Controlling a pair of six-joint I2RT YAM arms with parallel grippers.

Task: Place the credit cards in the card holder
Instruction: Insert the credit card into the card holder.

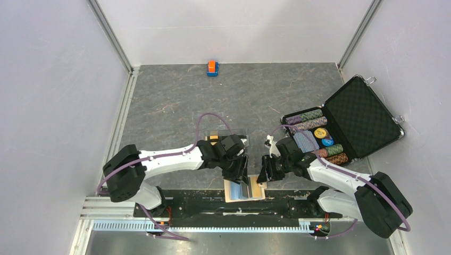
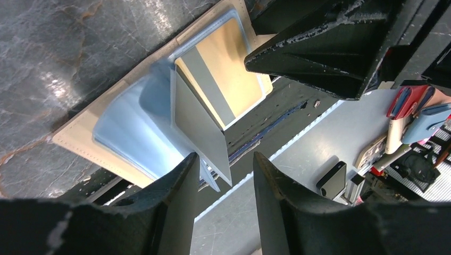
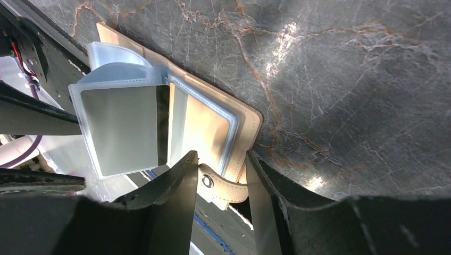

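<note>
Looking down, the top camera showed the card holder (image 1: 230, 195) lying opened flat at the near edge of the worktop (image 1: 175, 101), between the two arms. The left gripper (image 1: 240, 172) hung over its left half, and the right gripper (image 1: 264, 178) met its right edge. Loose cards (image 1: 213, 138) lay just behind the left wrist, partly hidden by it. A black case (image 1: 361, 114) of poker chips stood open at the right, and a small orange-and-blue block (image 1: 213, 68) sat far back.

In the left wrist view, a clear sleeve leaf (image 2: 205, 154) with a grey card (image 2: 197, 117) inside stood up from the holder. Its corner reached between the left fingers, which stood partly apart with a gap on one side, gripping nothing. A gold card (image 2: 234, 69) lay in the flat sleeve beyond.

In the right wrist view, the holder's snap tab (image 3: 226, 186) filled the space between the right fingers — the gripper was closed on it at a middling width.
</note>
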